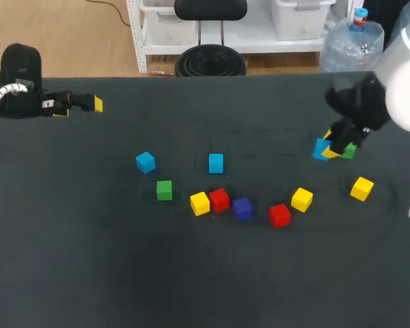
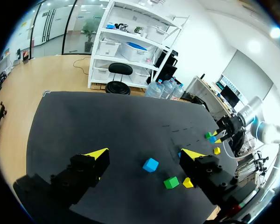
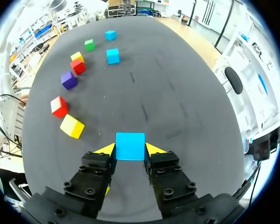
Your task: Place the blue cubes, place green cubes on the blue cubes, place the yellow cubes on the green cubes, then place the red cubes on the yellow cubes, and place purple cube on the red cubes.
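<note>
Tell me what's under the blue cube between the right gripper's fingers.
Only dark table shows around the blue cube in the right gripper; the spot directly beneath is hidden by the cube.

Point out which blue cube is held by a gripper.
The blue cube clamped between the right gripper's yellow tips; the other two blue cubes sit free on the table.

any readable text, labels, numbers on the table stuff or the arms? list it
No text can be read in any view.
Blue cube in the right hand and the loose cubes: plain faces, no print.
Left hand: a small white patch on its body in the head view, too small to read.
</note>
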